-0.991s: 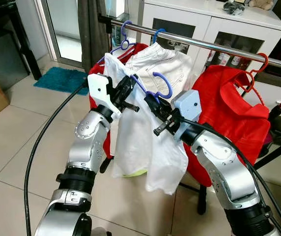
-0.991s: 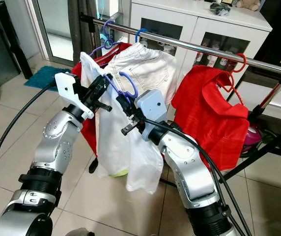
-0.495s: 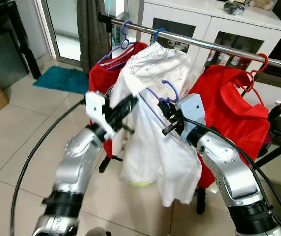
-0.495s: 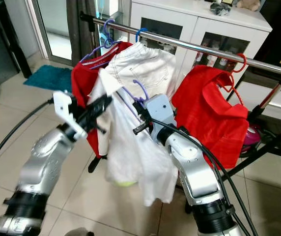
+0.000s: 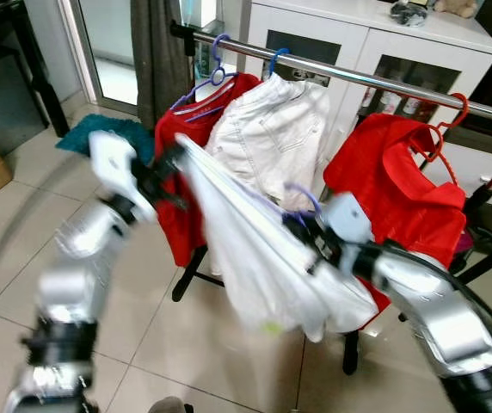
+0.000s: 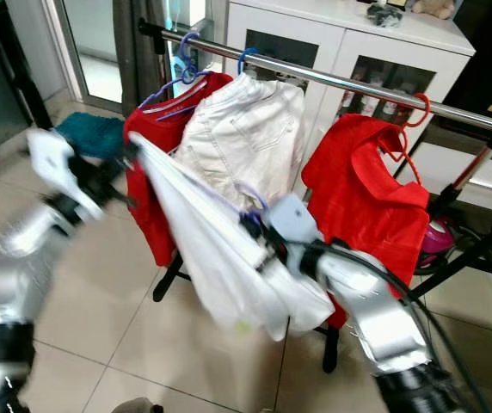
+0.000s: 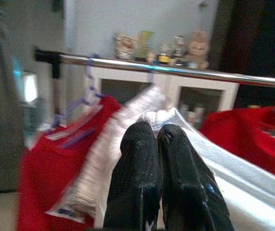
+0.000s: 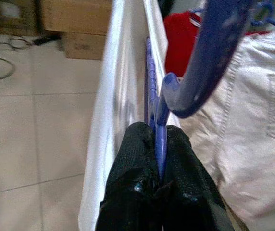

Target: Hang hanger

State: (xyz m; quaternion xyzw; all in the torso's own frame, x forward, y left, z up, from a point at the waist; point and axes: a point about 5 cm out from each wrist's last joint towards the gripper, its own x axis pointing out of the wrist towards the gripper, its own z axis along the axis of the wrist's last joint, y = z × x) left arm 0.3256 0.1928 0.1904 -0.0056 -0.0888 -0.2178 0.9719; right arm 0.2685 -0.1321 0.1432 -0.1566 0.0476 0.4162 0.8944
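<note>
at the far left a teal mat [image 5: 100, 131] lies on the tiled floor [image 5: 22, 224] by a dark curtain [image 5: 156, 52]. the left arm is blurred, and the left gripper [image 5: 170, 165] is raised in front of the red shirt [image 5: 181, 172] that hangs on a purple hanger [image 5: 216, 73] at the left end of the steel rail [image 5: 358, 79]; in the left wrist view its two black fingers [image 7: 142, 168] are pressed together on the end of the white garment [image 5: 263, 258], pinching the cloth between them. that white garment stretches in a slanting line from the left gripper down and across to the right gripper [image 5: 302, 231], sagging below the rail and not yet hung on it. behind it a pair of white jeans [image 5: 267, 138] hangs from a blue hanger hook [image 5: 276, 58] on the rail. the blue hanger [image 8: 209, 53] carrying the white garment sits at the right gripper, below and in front of the rail, its hook [image 5: 306, 196] pointing up just above the gripper; in the right wrist view the right gripper's fingers [image 8: 137, 168] are clamped narrow on the hanger's neck with the white cloth draped beside them. further right a second red shirt [image 5: 401, 189] hangs on a red hanger [image 5: 452, 112], in front of a white cabinet [image 5: 375, 43] with glass doors.
</note>
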